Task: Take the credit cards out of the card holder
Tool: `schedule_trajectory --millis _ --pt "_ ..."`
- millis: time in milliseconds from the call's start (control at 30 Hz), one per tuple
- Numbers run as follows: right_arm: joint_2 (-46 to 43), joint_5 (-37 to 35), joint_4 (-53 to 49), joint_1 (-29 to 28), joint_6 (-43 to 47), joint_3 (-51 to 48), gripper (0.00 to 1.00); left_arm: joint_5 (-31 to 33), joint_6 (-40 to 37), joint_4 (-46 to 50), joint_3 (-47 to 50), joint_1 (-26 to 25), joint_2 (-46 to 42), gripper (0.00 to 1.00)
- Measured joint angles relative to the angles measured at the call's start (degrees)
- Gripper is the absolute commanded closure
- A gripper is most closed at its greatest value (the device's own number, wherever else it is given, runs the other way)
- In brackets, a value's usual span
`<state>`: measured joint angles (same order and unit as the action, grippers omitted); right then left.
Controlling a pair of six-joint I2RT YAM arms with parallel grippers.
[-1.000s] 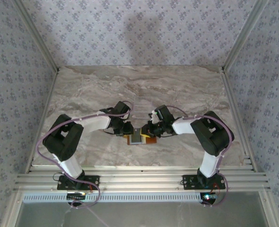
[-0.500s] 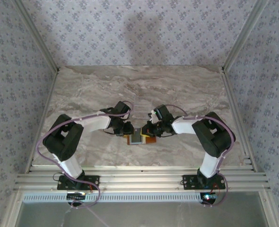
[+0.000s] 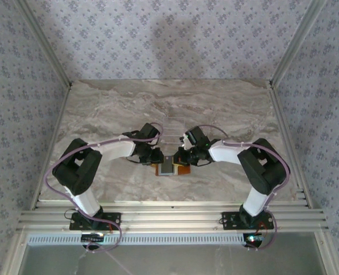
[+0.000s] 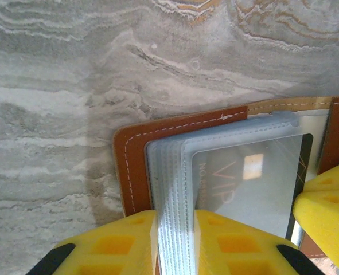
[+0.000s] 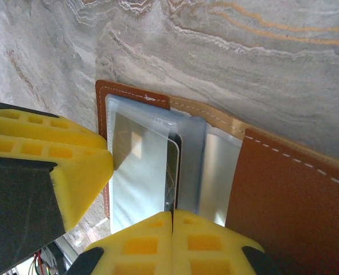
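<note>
The card holder [image 3: 170, 168] lies open on the marble table, between both grippers. Its brown leather [image 4: 136, 154] frames a stack of clear plastic sleeves. My left gripper [image 4: 175, 220] is shut on the sleeve stack at its outer edge. One sleeve holds a pale credit card [image 4: 255, 183] printed "VIP". My right gripper [image 5: 173, 215] is shut on the edge of a dark-rimmed credit card [image 5: 172, 172] that sticks partly out of its sleeve. The brown cover flap [image 5: 284, 189] lies to the right of it. In the top view the left gripper [image 3: 156, 157] and right gripper [image 3: 183, 158] meet over the holder.
The left gripper's yellow finger [image 5: 49, 154] stands close beside the sleeves in the right wrist view. Bare marble table [image 3: 169, 109] stretches beyond the holder to the papered walls. An aluminium rail [image 3: 169, 217] runs along the near edge.
My right gripper's jaws have closed fully on the card's edge. The right arm's elbow has shifted slightly to the right. The left arm and the holder have stayed put.
</note>
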<state>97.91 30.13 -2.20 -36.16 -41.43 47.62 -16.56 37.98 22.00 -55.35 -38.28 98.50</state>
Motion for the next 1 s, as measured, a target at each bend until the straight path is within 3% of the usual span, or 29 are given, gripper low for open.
schedule_trajectory --millis 333,700,1000 --pt "-0.42 -2.51 -3.17 0.0 0.79 0.55 0.98 0.04 -0.02 0.13 -0.11 -0.09 0.2 0.77" --pt "-0.81 -2.27 -3.04 0.04 0.09 0.52 0.73 0.04 -0.04 0.35 -0.33 -0.09 0.33 0.78" --pt "0.13 2.16 2.51 1.16 -2.25 -0.61 0.7 0.02 -0.46 0.98 -0.85 -0.11 0.72 0.79"
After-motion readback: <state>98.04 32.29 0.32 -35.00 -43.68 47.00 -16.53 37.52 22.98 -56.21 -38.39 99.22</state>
